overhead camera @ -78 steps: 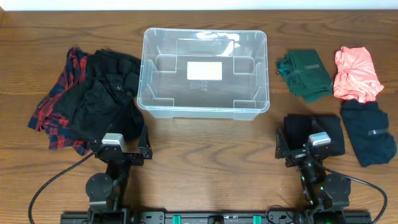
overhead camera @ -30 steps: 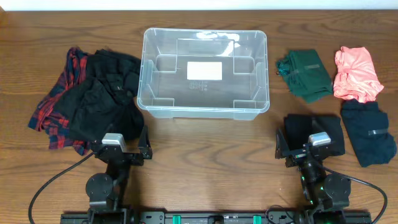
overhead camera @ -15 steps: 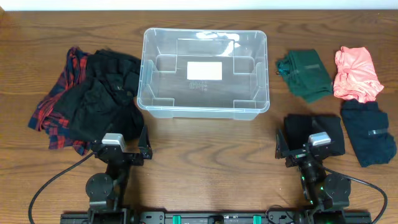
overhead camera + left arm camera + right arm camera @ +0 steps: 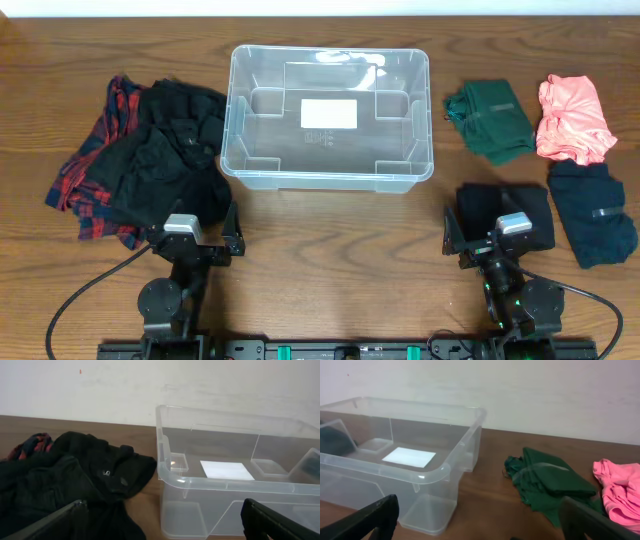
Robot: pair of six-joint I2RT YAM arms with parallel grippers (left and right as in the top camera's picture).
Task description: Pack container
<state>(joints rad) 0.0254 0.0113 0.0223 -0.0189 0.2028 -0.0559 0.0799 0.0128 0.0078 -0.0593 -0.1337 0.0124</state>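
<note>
Since the container (image 4: 320, 180) sits empty at the middle of the table (image 4: 330, 260), the packing looks to be at its very first step. The left claw (image 4: 192, 236) and the right claw (image 4: 499, 238) both stand wide open, holding nothing, near their own bases. A heap of black and plaid clothes (image 4: 150, 160) lies to the container's left, while a green garment (image 4: 492, 120), a pink garment (image 4: 572, 118), a black garment (image 4: 500, 205) and a navy garment (image 4: 595, 215) lie to its right. Next, I judge, a claw must reach its nearest garment, pinch a thick fold and lift it over the wall.
</note>
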